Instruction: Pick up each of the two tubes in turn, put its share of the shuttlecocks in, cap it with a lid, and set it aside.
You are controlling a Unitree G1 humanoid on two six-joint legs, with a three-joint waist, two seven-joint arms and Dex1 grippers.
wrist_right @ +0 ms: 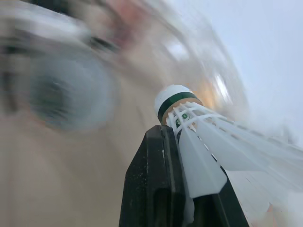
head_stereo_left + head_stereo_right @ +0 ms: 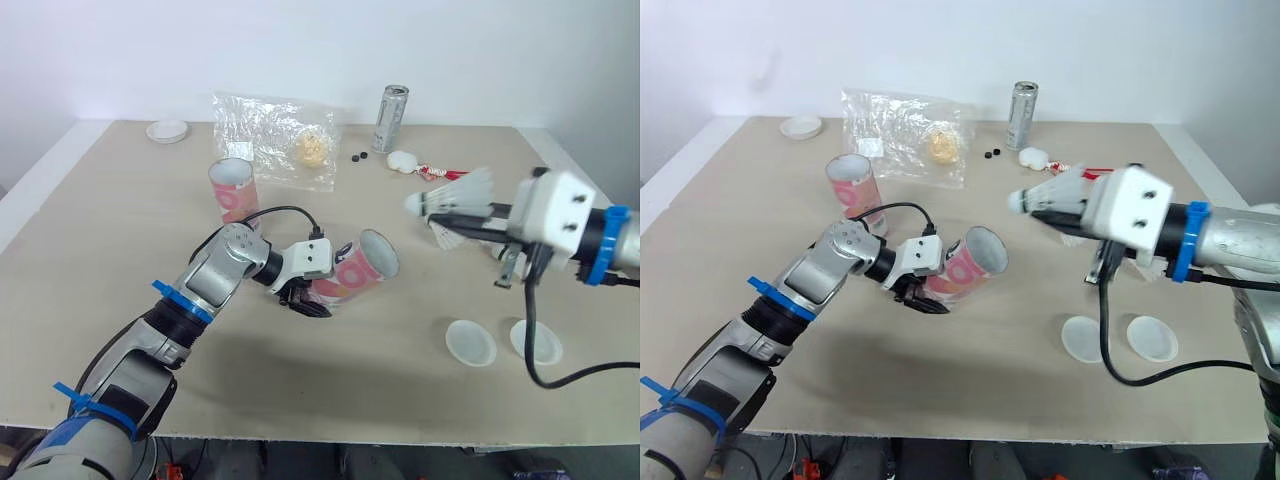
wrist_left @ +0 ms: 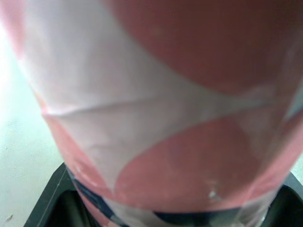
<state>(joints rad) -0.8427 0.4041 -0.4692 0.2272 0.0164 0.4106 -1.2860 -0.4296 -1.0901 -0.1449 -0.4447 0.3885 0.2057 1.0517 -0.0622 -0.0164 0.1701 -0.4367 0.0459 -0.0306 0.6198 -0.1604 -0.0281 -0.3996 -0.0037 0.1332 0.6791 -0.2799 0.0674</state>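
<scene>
Lids: two white round plastic lids lie side by side, apart, near the front right edge.
Table: beige table carries everything.
Bag: clear plastic bag with a yellowish lump inside lies at the back.
Held tube: pink-and-white cardboard tube is mid-table, tilted, its open mouth turned toward the right arm.
Left gripper: left gripper is clenched around the held tube's closed lower end.
Standing tube: second pink-and-white tube stands upright, uncapped, behind the left arm.
Right gripper: right gripper pinches a shuttlecock, raised right of the tube's mouth.
Can: silver drinks can stands upright at the back.
Shuttlecock: white feathered shuttlecock points its cork toward the tilted tube, well apart from it.
Spare shuttlecocks: more shuttlecocks lie partly hidden behind the right gripper.
Dish: small white dish sits in the far left corner.
</scene>
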